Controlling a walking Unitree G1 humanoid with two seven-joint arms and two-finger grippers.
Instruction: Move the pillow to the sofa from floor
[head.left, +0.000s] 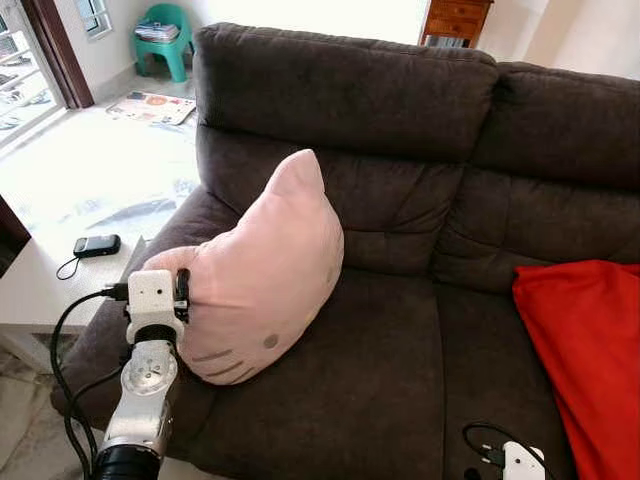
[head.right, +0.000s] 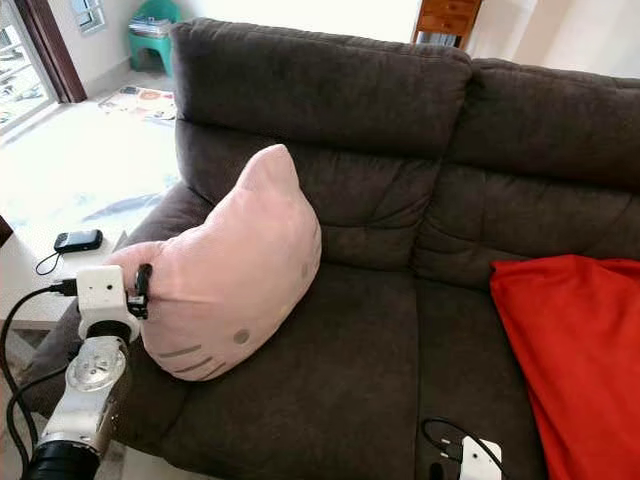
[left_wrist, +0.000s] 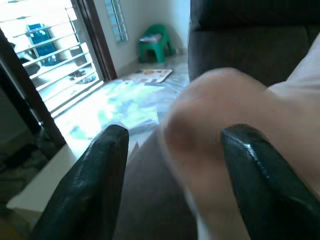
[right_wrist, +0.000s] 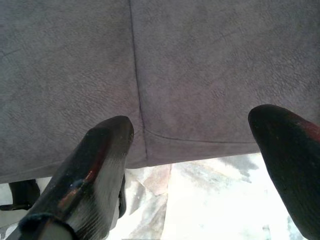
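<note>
Pillow (head.left: 265, 275) on sofa (head.left: 400, 390) seat, 9 o'clock end. Left gripper (left_wrist: 172, 165) parted around its corner, released. Right gripper (right_wrist: 192, 165) open, idle. Next: withdraw left arm.

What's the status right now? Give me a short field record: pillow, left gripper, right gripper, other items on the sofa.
pillow: pink pillow leaning on the left seat of the brown sofa, one corner up against the backrest
left gripper: left gripper at the pillow's left corner, fingers spread either side of it
right gripper: right gripper open, low at the sofa's front edge, holding nothing
other items: red cloth on the right seat
</note>
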